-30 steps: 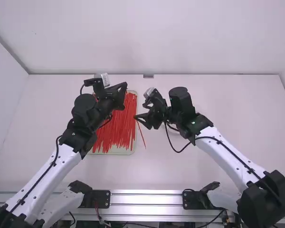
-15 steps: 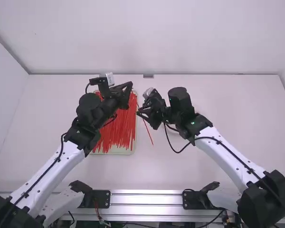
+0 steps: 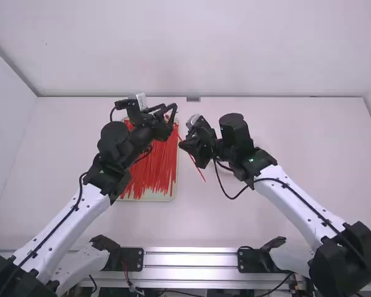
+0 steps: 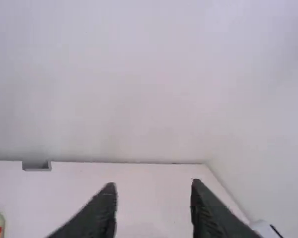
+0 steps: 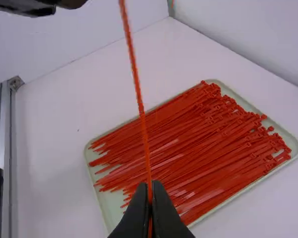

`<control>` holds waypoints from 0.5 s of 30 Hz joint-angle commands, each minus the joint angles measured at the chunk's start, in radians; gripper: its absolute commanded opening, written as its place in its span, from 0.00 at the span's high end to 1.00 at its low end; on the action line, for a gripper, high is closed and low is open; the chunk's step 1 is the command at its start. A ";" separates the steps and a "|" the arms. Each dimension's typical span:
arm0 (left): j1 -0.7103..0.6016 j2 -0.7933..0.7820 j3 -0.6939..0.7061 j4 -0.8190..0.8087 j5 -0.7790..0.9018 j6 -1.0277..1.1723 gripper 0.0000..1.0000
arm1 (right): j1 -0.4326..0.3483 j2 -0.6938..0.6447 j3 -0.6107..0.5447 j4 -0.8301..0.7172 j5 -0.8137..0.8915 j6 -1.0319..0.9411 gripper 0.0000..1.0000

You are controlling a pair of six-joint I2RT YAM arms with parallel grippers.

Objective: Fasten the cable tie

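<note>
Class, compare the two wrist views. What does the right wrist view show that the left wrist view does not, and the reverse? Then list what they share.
Right wrist view, not left: the right hand shut on one red cable tie that runs away from its fingers, with the heap of red ties behind it.
Left wrist view, not right: the left hand, open and holding nothing, and a small grey bracket at the wall's foot.
Shared: the white table and the tray, which seems a mere sliver at the left wrist view's edge.
</note>
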 commanded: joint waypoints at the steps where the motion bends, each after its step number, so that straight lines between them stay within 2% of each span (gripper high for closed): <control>1: 0.002 -0.024 0.022 0.010 0.040 0.080 0.43 | -0.034 -0.019 0.039 0.012 -0.006 -0.010 1.00; 6: 0.001 -0.055 0.022 0.008 0.055 0.128 0.32 | -0.097 -0.019 0.039 0.042 -0.084 -0.019 1.00; 10: 0.014 -0.088 0.022 0.009 0.081 0.172 0.25 | -0.186 -0.019 0.039 0.084 -0.237 -0.039 1.00; 15: 0.056 -0.091 0.044 0.010 0.175 0.180 0.22 | -0.285 -0.019 0.039 0.154 -0.427 -0.040 1.00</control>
